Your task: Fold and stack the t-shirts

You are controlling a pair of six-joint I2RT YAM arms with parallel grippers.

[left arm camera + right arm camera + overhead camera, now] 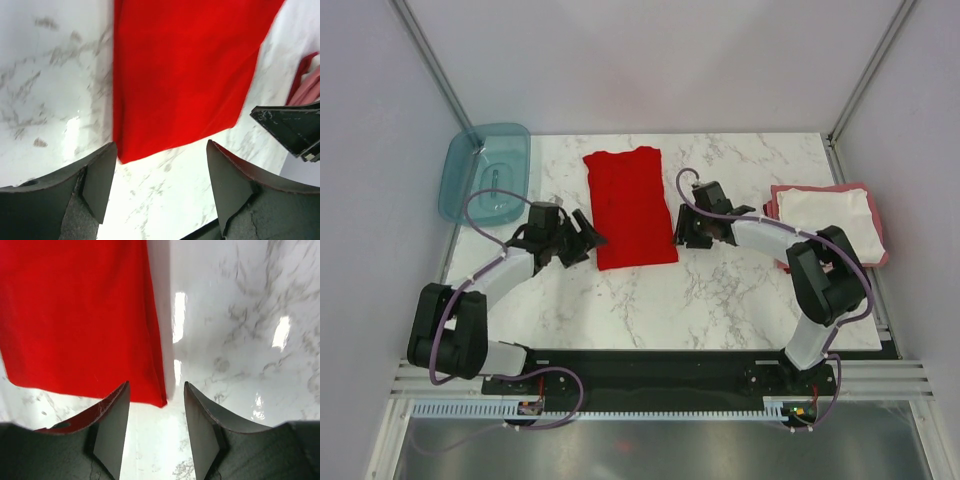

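A bright red t-shirt (630, 205), folded into a long strip, lies flat at the middle of the marble table. My left gripper (588, 240) is open beside the strip's near left corner. In the left wrist view that gripper (160, 170) frames the near left corner of the red t-shirt (185, 75) between its fingertips. My right gripper (682, 232) is open at the near right corner. In the right wrist view this gripper (156, 410) frames the corner of the red t-shirt (80, 315) without gripping it. A folded white t-shirt (828, 215) rests on a pinkish-red t-shirt (873, 258) at the right.
A translucent teal tub (485, 172) stands at the table's far left corner. Grey walls with metal posts close in the back and sides. The right gripper's black tip (290, 127) shows at the right of the left wrist view.
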